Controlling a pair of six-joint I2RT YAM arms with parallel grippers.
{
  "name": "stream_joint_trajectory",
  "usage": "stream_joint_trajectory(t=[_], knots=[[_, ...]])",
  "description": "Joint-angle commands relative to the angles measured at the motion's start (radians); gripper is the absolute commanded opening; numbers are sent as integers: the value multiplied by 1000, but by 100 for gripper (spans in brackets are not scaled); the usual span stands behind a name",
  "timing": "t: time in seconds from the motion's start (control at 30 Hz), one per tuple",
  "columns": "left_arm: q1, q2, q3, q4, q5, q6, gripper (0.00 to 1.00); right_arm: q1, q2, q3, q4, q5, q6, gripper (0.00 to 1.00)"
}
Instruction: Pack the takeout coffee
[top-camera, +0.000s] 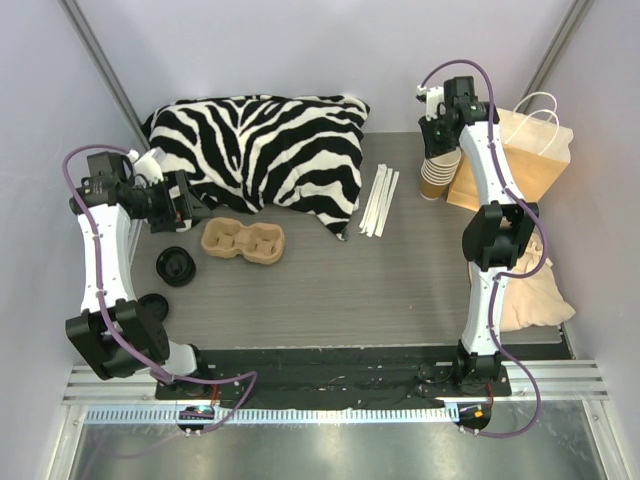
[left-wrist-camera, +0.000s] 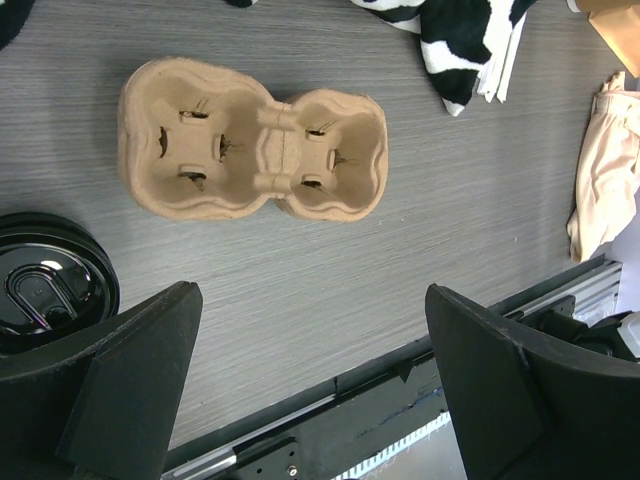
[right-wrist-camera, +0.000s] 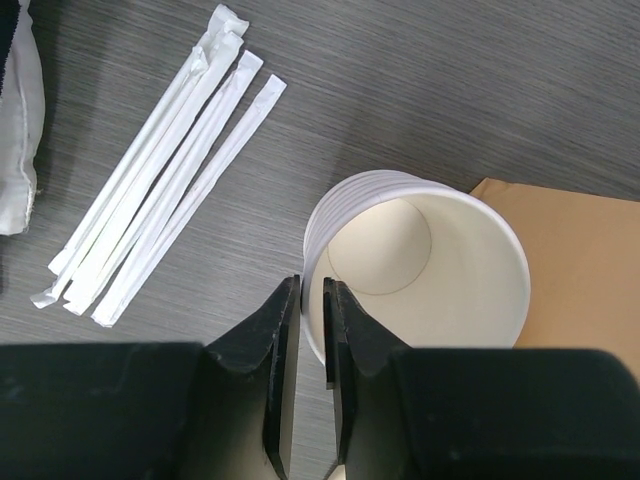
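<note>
No takeout coffee with a lid shows in any view. A stack of lidless tan paper cups (top-camera: 438, 172) stands at the back right, white inside in the right wrist view (right-wrist-camera: 430, 270). My right gripper (top-camera: 437, 135) comes down on it from above. The right gripper (right-wrist-camera: 312, 285) is slightly open around the top cup's rim, one finger outside the wall and one inside. At the left, my left gripper (top-camera: 185, 200) hangs above the table. The left gripper (left-wrist-camera: 310, 295) is wide open with nothing between its fingers. A pulp two-cup carrier (top-camera: 243, 241) lies beyond it (left-wrist-camera: 255, 155).
Loose black lids (top-camera: 177, 265) lie left of the carrier, one at the left gripper's side (left-wrist-camera: 45, 290). Wrapped straws (top-camera: 379, 200) (right-wrist-camera: 160, 190) lie left of the cups. A brown paper bag (top-camera: 525, 155) (right-wrist-camera: 570, 270) stands right of them. A zebra cloth (top-camera: 260, 140) fills the back; beige cloth (top-camera: 535, 290) lies right.
</note>
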Motion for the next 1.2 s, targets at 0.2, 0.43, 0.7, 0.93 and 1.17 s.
stream_joint_trajectory(t=[0.2, 0.43, 0.7, 0.93, 1.17], knots=[[-3, -6, 27, 27, 26, 6, 100, 3, -43, 28, 9, 12, 2, 22], [-3, -3, 34, 27, 28, 7, 100, 4, -44, 15, 9, 20, -6, 23], [-3, 2, 39, 23, 23, 12, 100, 3, -39, 7, 12, 21, -1, 22], [-3, 2, 39, 23, 26, 12, 100, 1, -41, 4, 13, 23, -6, 21], [-3, 0, 36, 24, 25, 13, 100, 1, -39, -5, 7, 21, -11, 21]])
